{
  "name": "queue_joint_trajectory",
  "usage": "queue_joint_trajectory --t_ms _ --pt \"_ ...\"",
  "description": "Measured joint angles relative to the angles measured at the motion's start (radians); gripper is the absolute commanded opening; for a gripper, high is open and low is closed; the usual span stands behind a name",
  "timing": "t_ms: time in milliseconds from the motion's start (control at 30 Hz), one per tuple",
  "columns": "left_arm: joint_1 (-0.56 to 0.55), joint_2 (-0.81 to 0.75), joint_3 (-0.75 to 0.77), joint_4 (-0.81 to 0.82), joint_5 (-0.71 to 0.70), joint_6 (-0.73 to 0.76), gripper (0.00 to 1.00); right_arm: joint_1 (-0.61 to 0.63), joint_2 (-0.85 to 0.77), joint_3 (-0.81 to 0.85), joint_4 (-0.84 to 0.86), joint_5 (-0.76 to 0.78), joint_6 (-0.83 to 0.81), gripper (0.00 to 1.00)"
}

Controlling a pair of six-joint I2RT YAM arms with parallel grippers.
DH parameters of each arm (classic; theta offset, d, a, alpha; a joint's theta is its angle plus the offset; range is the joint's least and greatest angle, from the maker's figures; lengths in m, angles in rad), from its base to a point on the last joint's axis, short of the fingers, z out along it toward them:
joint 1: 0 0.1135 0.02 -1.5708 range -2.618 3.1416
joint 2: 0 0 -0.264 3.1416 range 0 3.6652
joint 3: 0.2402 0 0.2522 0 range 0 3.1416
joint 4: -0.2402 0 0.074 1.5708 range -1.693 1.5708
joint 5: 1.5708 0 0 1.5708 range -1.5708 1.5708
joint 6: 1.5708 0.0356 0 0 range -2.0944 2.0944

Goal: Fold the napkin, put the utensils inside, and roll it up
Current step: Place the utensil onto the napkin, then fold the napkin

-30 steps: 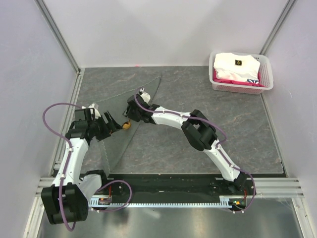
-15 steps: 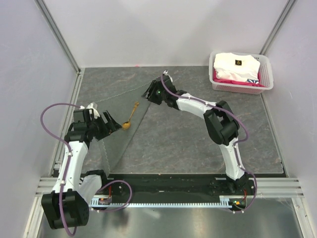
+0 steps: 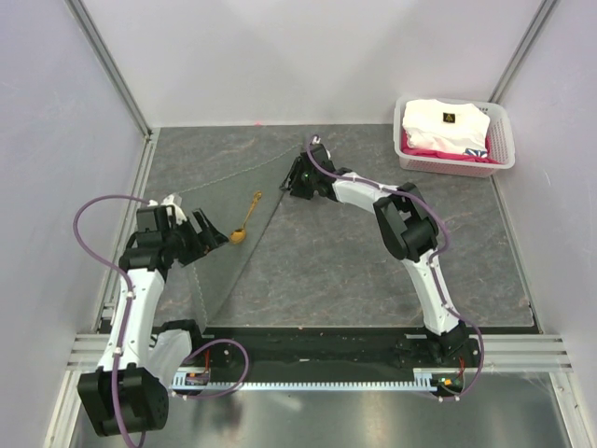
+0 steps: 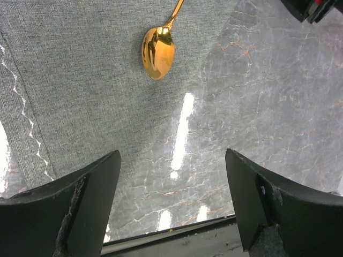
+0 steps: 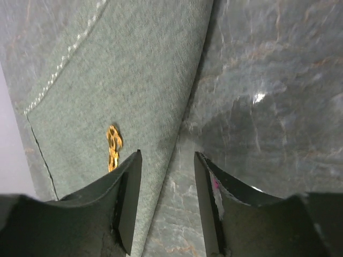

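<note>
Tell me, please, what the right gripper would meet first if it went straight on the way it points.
Probably the edge of the thin grey-green cloth napkin on the grey marbled tabletop, ahead of the right gripper; depth is unclear.

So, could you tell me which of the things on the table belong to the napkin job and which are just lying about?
Job: napkin, folded into a triangle; gold spoon lying on it.
Lying about: white basket at the far right; folded white garment inside it.

White basket (image 3: 448, 168) w/ folded white garment (image 3: 438, 126) over pink cloth (image 3: 466, 158), far-right table (image 3: 466, 243) corner
</note>
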Motion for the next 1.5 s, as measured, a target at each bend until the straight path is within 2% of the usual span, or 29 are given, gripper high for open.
queue_joint_trajectory --t_ms 700,900,1300,1500 --pt "0.000 0.037 0.089 -0.037 0.001 -0.015 0.85 -0.064 0.143 0.203 -0.019 0.011 0.034 0.40" --pt "0.000 0.038 0.095 -0.039 0.002 -0.019 0.85 -0.071 0.150 0.206 -0.016 0.007 0.037 0.32" --pt "0.000 0.038 0.095 -0.042 0.005 -0.019 0.85 -0.084 0.176 0.228 -0.014 -0.009 0.057 0.00" --pt "0.000 0.038 0.095 -0.042 0.011 -0.019 0.85 -0.086 0.177 0.226 -0.012 -0.010 0.071 0.00"
